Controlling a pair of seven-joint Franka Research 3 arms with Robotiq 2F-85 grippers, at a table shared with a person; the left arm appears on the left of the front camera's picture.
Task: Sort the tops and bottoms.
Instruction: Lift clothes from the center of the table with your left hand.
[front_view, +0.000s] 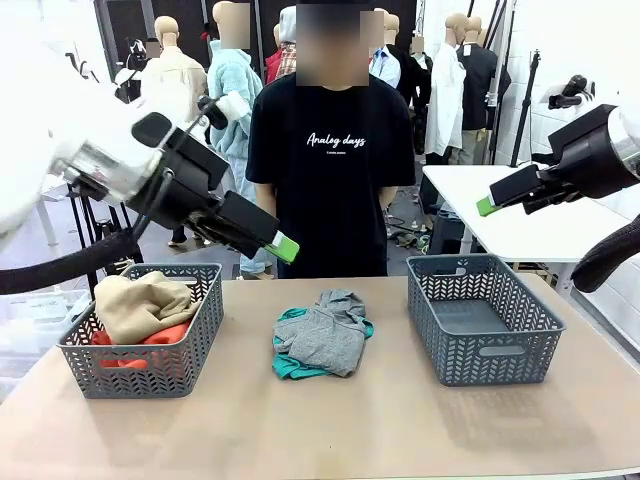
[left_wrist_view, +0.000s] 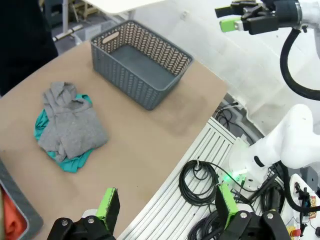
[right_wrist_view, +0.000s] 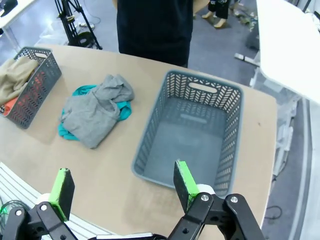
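A tan table carries two grey plastic baskets, and a person in a black T-shirt stands at its far side. Take the empty basket, on the robot's right, as your reference.

To the left of the empty basket, apart from it, a grey T-shirt lies crumpled on the table top. It rests on a teal T-shirt, which peeks out around the grey one's edges. Farther left of the empty basket, beyond that pile, stands a second basket. It holds a tan T-shirt bunched on top of an orange-red T-shirt, of which you see a strip along the basket's near wall.

Your left gripper hangs in the air well to the left of the empty basket, high above the table. Its green-padded fingers are spread wide and have hold of nothing.

Your right gripper hangs high, above and to the right of the empty basket. It looks down on the basket's bare floor. Its fingers also stand wide apart, with nothing between them.
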